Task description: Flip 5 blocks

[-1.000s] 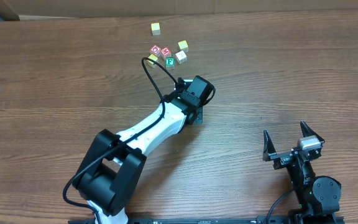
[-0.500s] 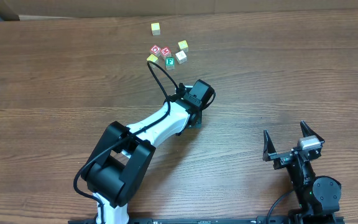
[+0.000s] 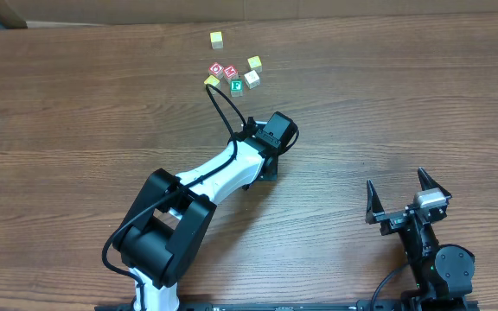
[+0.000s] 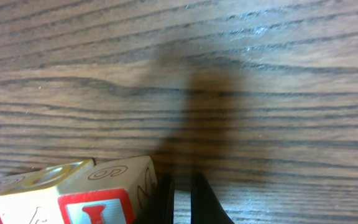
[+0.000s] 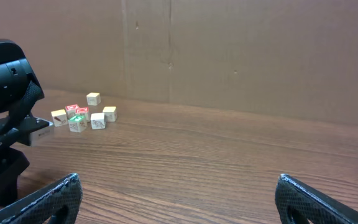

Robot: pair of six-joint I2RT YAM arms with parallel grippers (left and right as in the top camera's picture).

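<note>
Reference item: the green "E" block (image 3: 236,85), in the cluster at the far centre of the table (image 3: 76,130). A pale block (image 3: 252,79) lies just beside it on the right. Two red-topped cubes (image 3: 231,72) lie just beside it on the far-left side. The left gripper (image 4: 182,180) has its fingers pressed together with nothing between them. In the overhead view its wrist stands near the "E" block on the near-right side, apart from it. In the left wrist view a red "I" block (image 4: 95,208) and a second pale block (image 4: 120,177) rest on the table just left of the closed fingers. Contact cannot be determined, nor their place relative to the "E" block. The right gripper (image 3: 394,177) has its jaws spread wide and empty, well apart from the "E" block toward the near right.
</note>
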